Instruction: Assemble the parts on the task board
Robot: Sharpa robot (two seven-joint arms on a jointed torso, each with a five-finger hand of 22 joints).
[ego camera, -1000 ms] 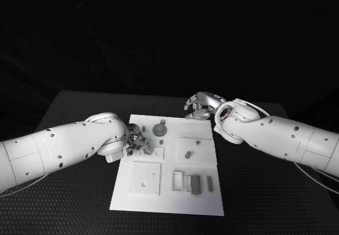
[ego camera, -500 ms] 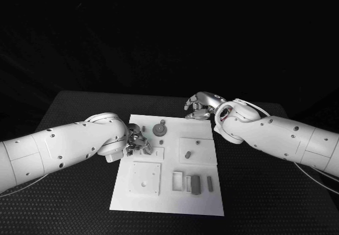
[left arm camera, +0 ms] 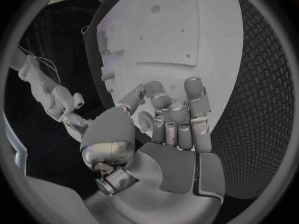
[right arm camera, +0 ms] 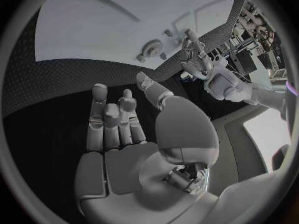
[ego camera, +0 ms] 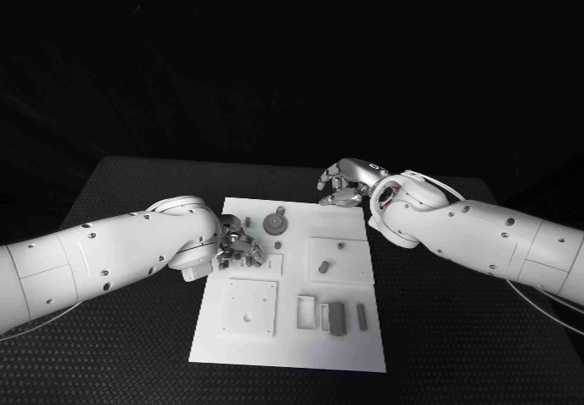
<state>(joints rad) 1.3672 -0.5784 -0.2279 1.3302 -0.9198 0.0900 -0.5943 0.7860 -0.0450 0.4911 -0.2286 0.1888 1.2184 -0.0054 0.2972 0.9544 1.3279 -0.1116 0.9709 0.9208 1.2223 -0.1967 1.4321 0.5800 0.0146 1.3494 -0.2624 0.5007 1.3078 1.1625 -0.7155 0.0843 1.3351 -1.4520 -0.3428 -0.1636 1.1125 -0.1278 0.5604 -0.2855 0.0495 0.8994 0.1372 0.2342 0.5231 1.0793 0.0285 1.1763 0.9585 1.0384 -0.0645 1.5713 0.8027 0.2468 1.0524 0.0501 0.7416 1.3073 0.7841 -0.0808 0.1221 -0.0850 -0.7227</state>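
While the black textured table (ego camera: 134, 190) carries the white task board (ego camera: 292, 337) centrally, the left hand (ego camera: 239, 246) rests fingers-curled at its left edge; any grasp cannot be told. Right hand (ego camera: 347, 181) hovers empty, fingers loosely apart, beyond the gear (ego camera: 276, 223).

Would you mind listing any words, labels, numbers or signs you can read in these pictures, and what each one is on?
None can be read: the task board, its parts such as the gear, the left hand and the right hand carry no legible text or markings.
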